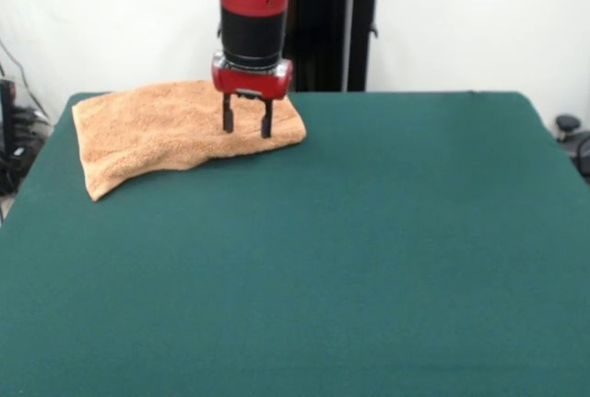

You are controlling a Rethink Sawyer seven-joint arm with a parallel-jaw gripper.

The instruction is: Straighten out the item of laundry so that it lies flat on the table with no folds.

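Pinching only the top layer is the risk: the end effector (247, 124), fingers parted and empty over the towel (175, 128), could drag folds across the counter (369, 259).

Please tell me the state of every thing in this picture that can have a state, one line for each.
Light orange-tan terry cloth towel: folded over, lying at the table's far corner, not flat.
Red and black claw: open, fingers pointing down over the towel's edge.
Dark green cloth-covered table: carries only the towel.

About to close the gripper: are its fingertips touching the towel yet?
Cannot tell. The front view shows the open gripper in front of the towel, its tips overlapping it; no gap or contact shows plainly.
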